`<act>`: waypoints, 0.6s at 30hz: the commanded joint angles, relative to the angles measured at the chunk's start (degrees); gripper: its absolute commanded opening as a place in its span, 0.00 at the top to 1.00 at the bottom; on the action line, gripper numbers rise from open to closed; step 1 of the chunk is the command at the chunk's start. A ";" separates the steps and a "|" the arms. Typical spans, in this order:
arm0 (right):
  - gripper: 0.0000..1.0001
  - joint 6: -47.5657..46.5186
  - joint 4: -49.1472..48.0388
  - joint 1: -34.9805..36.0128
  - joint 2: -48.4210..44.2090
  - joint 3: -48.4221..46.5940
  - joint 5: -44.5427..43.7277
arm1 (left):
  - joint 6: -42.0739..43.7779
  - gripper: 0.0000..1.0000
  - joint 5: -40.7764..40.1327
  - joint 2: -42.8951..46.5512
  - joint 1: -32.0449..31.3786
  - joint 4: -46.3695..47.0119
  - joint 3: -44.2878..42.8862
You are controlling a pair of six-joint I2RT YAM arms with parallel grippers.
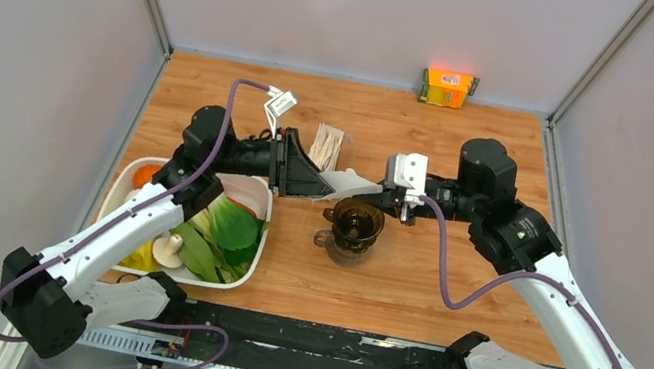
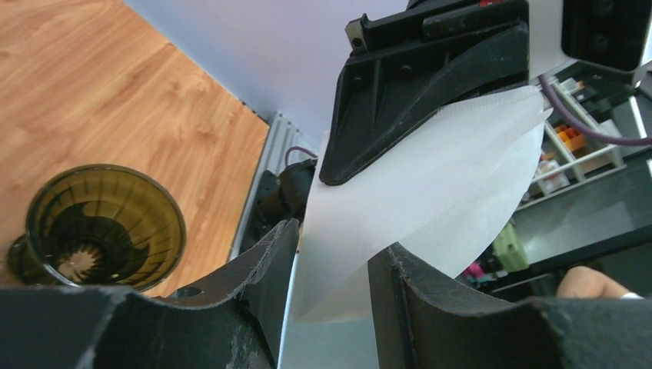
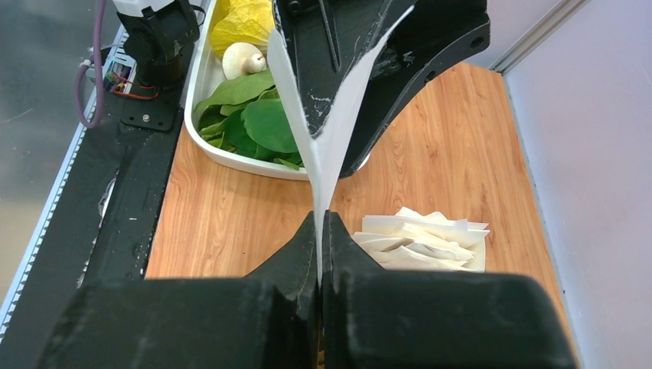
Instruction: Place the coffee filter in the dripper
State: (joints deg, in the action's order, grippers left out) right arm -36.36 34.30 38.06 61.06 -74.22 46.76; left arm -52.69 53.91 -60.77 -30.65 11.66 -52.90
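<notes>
White paper coffee filter up in the air by the dark brown see-through dripper
right gripper pinches it tight, left gripper gapes around it

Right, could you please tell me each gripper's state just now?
Left gripper: open, jaws either side of the coffee filter.
Right gripper: closed on the coffee filter.

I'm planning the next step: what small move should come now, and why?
Probably close the left gripper on the coffee filter. Its jaws stand open around the paper, the right gripper pinches it, and the dripper stands empty nearby.
</notes>
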 commanded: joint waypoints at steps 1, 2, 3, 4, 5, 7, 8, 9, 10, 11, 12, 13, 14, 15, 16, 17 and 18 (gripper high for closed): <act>1.00 -1.42 -4.08 -0.05 -1.72 0.56 0.00 | -8.16 0.52 0.99 -0.43 0.34 9.32 1.45; 1.00 -1.41 -4.08 -0.09 -1.89 0.58 -0.03 | -8.05 0.53 1.27 -0.54 0.44 9.54 1.57; 1.00 -1.25 -4.07 -0.09 -2.09 0.64 -0.15 | -7.57 0.53 1.88 -0.51 0.56 9.05 1.35; 1.00 -1.10 -3.98 -0.11 -2.27 0.69 -0.30 | -6.15 0.52 2.20 -0.45 0.81 7.36 1.11; 1.00 -1.02 -3.98 -0.10 -2.44 0.78 -0.43 | -4.67 0.51 2.50 -0.38 0.96 6.24 0.69; 1.00 -0.99 -4.02 -0.11 -2.57 0.90 -0.61 | -4.12 0.49 2.36 -0.09 0.96 4.51 0.76; 1.00 -0.99 -4.06 -0.14 -2.54 1.00 -0.58 | -4.33 0.48 2.22 0.12 0.95 4.84 0.95; 1.00 -0.92 -4.07 -0.06 -2.40 1.00 -0.35 | -5.58 0.47 1.74 0.21 1.01 5.33 1.49; 1.00 -0.91 -4.05 -0.09 -2.17 1.02 -0.09 | -6.28 0.47 1.60 0.28 0.98 6.94 1.79; 1.00 -0.76 -4.02 -0.09 -1.93 0.88 0.26 | -7.61 0.47 1.19 0.19 1.00 7.70 2.16; 1.00 -0.55 -4.09 -0.10 -1.62 0.80 0.46 | -8.09 0.47 1.06 0.07 1.02 8.71 2.26; 1.00 -0.29 -4.13 -0.13 -1.24 0.63 0.57 | -8.63 0.49 0.86 -0.13 1.03 9.52 2.41; 0.99 -0.03 -4.16 -0.14 -1.02 0.50 0.73 | -8.95 0.50 0.72 -0.13 0.99 9.91 2.52; 0.99 0.12 -4.21 -0.10 -0.82 0.40 0.86 | -9.64 0.53 0.29 -0.31 0.98 10.72 2.71; 0.98 0.21 -4.18 -0.10 -0.64 0.39 0.97 | -9.90 0.55 0.18 -0.40 0.96 11.09 2.76; 0.98 0.23 -4.18 -0.10 -0.52 0.39 0.90 | -10.33 0.61 0.20 -0.46 0.95 11.78 2.95; 0.97 0.28 -4.18 -0.10 -0.43 0.39 0.77 | -10.86 0.64 0.27 -0.52 0.99 12.23 3.11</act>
State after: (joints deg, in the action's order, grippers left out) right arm -36.14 32.29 38.06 60.23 -73.32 45.98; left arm -60.80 54.74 -61.36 -29.91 18.68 -50.24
